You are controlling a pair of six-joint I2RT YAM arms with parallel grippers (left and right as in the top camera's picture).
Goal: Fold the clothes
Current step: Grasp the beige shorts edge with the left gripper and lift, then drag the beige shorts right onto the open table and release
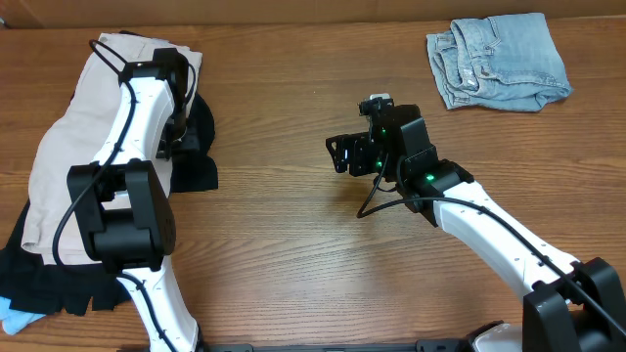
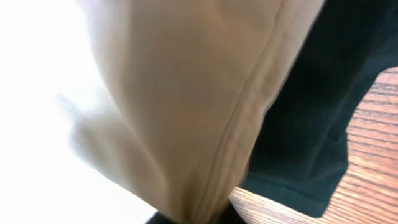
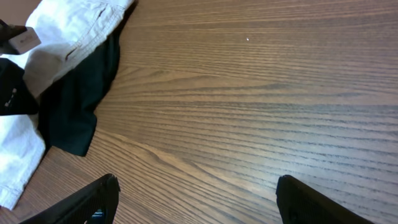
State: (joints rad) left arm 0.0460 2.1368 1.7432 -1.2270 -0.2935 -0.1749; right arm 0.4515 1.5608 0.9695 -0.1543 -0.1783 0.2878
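The beige shorts [image 1: 68, 156] lie bunched at the table's left side, on top of a black garment [image 1: 201, 166]. My left gripper [image 1: 174, 145] is at the shorts' right edge and is shut on a seamed fold of the beige cloth [image 2: 186, 93], which runs down into the jaws [image 2: 193, 218]. My right gripper [image 1: 337, 154] is open and empty over bare wood at the table's middle, well apart from the shorts. In the right wrist view its fingers [image 3: 196, 186] frame bare table, with the shorts [image 3: 68, 31] at the upper left.
The black garment [image 2: 311, 124] sticks out from under the shorts onto the wood [image 3: 74, 106]. A small light-blue denim piece [image 1: 499, 61] lies crumpled at the back right. A bit of light-blue cloth [image 1: 12, 318] shows at the front left corner.
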